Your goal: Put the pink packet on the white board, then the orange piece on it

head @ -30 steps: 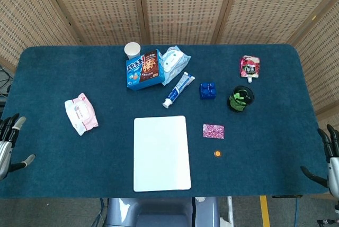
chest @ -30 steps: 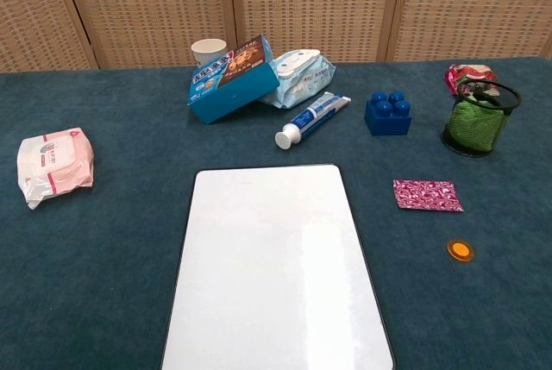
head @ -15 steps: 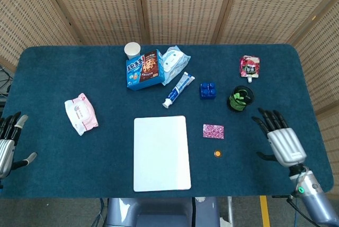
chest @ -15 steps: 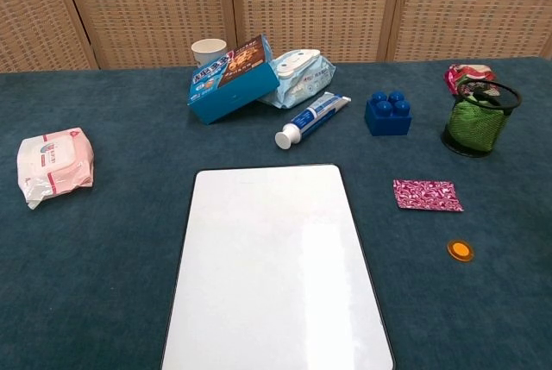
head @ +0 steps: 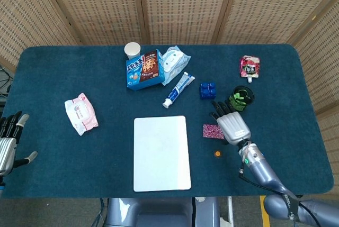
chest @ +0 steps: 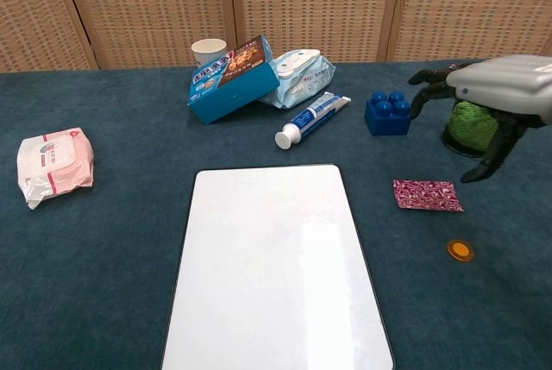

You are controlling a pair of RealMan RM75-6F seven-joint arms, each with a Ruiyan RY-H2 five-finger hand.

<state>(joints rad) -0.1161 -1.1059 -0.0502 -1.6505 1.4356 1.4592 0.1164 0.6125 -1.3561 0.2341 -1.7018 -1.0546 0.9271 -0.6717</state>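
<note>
The small flat pink patterned packet (chest: 427, 195) is seen lying on the dark blue cloth just right of the bare rectangular white board (chest: 274, 266). The round orange piece (chest: 460, 251) lies further right and nearer. The right hand (chest: 493, 98) is held above the packet, fingers spread, empty. The left hand (head: 9, 143) is spread, far left of the board.

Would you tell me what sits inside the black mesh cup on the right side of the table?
Something green fills the black mesh cup. In the chest view the right hand covers much of the cup, so what the green thing is cannot be told.
</note>
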